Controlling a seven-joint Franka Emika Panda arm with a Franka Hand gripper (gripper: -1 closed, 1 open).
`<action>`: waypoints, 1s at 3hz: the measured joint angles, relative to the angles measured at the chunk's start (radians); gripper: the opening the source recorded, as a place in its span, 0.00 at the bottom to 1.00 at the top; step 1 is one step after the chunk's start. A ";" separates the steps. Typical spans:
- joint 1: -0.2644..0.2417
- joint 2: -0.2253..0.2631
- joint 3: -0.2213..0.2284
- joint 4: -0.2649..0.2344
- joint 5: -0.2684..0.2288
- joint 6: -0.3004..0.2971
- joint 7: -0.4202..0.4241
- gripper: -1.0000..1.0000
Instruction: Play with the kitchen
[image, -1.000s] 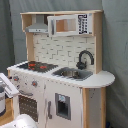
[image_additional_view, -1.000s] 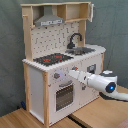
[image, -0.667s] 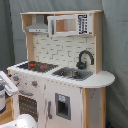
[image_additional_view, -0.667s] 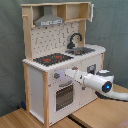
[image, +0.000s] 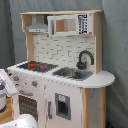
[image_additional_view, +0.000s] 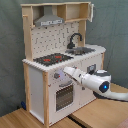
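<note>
The white and light-wood toy kitchen (image: 65, 75) (image_additional_view: 60, 55) stands upright in both exterior views. It has a black-red hob (image: 36, 65) (image_additional_view: 50, 59), a grey hood (image: 37, 25), a black tap (image: 84, 57) (image_additional_view: 75, 40) over the sink (image: 72, 73), and an oven door (image_additional_view: 65, 95). In the second exterior view my gripper (image_additional_view: 68, 72) reaches in from the right. Its tip is at the front panel, just right of a knob (image_additional_view: 56, 76). In the first exterior view the gripper (image: 10, 84) shows only at the left edge.
The kitchen stands on a wooden table (image_additional_view: 30, 117) before a grey curtain (image_additional_view: 112, 25). My white arm (image_additional_view: 100, 82) crosses in front of the cupboard doors. A white microwave-like cabinet (image: 70, 24) sits at the top, and a white rounded arm part (image: 22, 121) shows at the bottom.
The gripper has moved toward the second exterior view's left, along the kitchen's front and closer to the knob panel. The kitchen itself has not moved.
</note>
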 joint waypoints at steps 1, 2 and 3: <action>0.000 -0.002 0.011 0.007 0.000 0.000 0.111 1.00; 0.000 -0.011 0.021 0.011 0.000 -0.002 0.220 1.00; 0.000 -0.013 0.037 0.012 0.000 -0.006 0.322 1.00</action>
